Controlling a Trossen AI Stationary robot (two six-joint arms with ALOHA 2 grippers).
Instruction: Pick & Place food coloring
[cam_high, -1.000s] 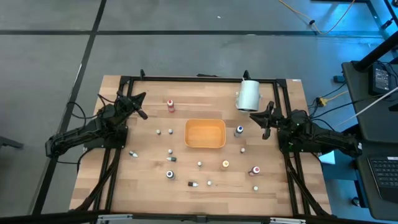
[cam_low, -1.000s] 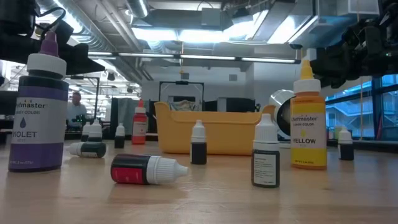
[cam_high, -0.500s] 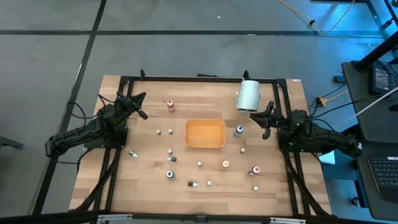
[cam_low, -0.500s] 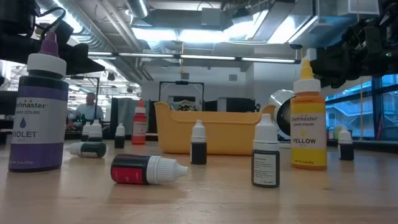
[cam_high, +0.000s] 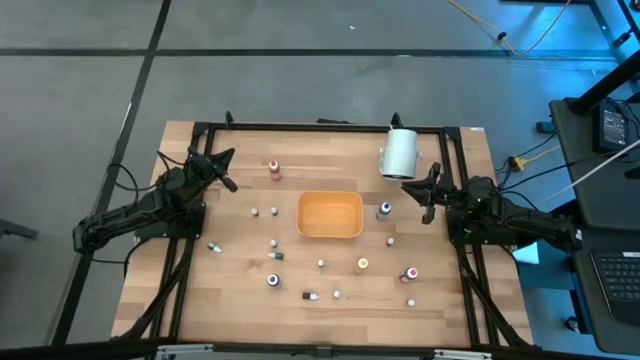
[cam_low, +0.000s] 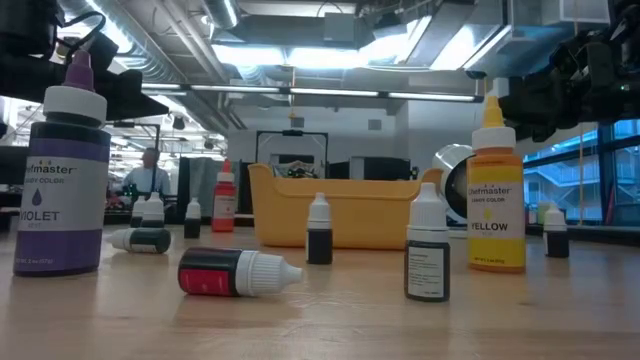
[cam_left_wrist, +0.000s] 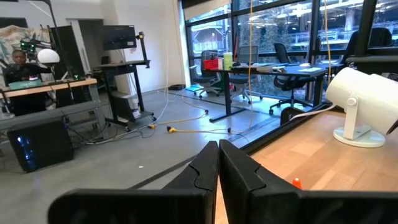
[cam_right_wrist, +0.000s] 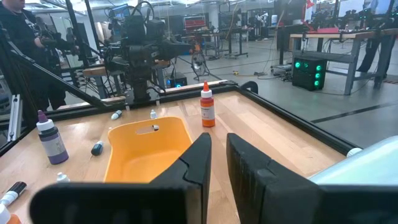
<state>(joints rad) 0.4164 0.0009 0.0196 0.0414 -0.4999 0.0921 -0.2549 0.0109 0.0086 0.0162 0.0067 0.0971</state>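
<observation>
While only the left gripper's fingers sit pressed together | violet bottle: "VIOLET" | yellow bottle: "YELLOW"

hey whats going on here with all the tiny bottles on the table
Nothing is being handled at this moment. Small food coloring bottles lie scattered over the wooden table around an orange tray, which looks empty. The left gripper waits shut at the table's left side and the right gripper waits slightly open at its right side, neither holding a bottle. A large white cylinder lies near the far edge. The sorting has not visibly started.
</observation>
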